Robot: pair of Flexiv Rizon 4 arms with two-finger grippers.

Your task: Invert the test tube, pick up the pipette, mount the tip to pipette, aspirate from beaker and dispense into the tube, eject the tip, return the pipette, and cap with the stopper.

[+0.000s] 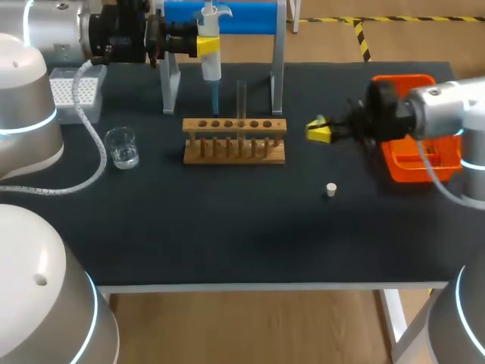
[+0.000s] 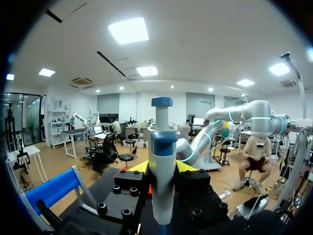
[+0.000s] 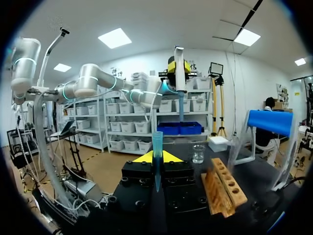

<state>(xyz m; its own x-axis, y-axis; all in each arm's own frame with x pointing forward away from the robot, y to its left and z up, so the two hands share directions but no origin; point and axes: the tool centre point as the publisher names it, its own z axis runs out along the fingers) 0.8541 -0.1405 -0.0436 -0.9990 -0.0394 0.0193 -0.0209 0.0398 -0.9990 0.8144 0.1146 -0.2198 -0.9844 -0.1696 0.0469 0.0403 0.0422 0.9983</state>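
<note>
At table (image 1: pixel 227 243) back edge, left jaws clamp pipette (image 1: pixel 210 45) behind rack (image 1: pixel 235 140); tube (image 1: pixel 242 97) upright in rack. Right jaws grip blue tip (image 3: pixel 157 147), toward right edge. Tip unmounted; beaker (image 1: pixel 121 146) draw, dispensing, ejecting, return, capping with stopper (image 1: pixel 331 189) remain.

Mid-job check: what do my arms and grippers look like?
The left arm and right arm are silver-white rounded links with glowing cyan joint rings. The left gripper and right gripper have black blocky bodies and yellow tips. A pale hose trails the left arm.
</note>
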